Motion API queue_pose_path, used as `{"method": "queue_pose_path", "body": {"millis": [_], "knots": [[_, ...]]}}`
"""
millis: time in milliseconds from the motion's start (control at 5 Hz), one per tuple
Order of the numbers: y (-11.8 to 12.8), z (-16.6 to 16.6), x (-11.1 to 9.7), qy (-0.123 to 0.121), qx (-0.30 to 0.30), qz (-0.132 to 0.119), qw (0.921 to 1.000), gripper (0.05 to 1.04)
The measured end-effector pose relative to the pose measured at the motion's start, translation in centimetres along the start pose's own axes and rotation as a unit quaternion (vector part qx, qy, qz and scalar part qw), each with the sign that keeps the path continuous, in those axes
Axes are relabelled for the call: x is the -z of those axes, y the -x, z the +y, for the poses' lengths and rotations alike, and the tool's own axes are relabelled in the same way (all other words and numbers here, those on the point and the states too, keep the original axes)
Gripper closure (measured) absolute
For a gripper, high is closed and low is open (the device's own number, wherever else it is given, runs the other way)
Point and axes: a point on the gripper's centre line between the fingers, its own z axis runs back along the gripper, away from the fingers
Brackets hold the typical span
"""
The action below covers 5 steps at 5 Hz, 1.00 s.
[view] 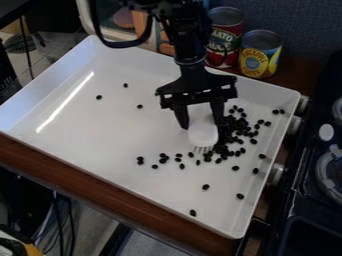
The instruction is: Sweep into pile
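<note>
The gripper (202, 128) hangs over the tray (80, 120), clasping a white brush (203, 134) between its two fingers. The brush's bristles point down toward the tray floor, at the edge of the beans; contact with the floor cannot be confirmed. The black beans (231, 128) lie in a dense cluster just beside the gripper, on the side of the stove (304, 195). A looser scatter lies nearer the camera than the gripper, with some strays close to the tray's near corner. Three single beans sit apart, across the tray on the side away from the stove. The tray rests on a wooden counter (100, 189). Behind the gripper, beyond the tray's far wall, a red can (225, 32) and a yellow can (260, 52) stand upright, side by side.
</note>
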Motion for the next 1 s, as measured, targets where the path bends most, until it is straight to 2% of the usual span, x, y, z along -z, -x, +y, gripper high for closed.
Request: {"method": "queue_pose_path", "body": {"millis": [400, 600, 800, 1000], "knots": [[0.8, -1.1, -0.2, 0.002, -0.001, 0.008, 1.0000, 0.403], [1.1, -0.6, -2.8, 0.018, 0.007, 0.011, 0.9997, 0.402], [0.6, 1.6, -6.3, 0.040, 0.003, 0.003, 0.9992, 0.402], [0.6, 3.5, -8.3, 0.049, 0.012, -0.003, 0.9987, 0.402]]}}
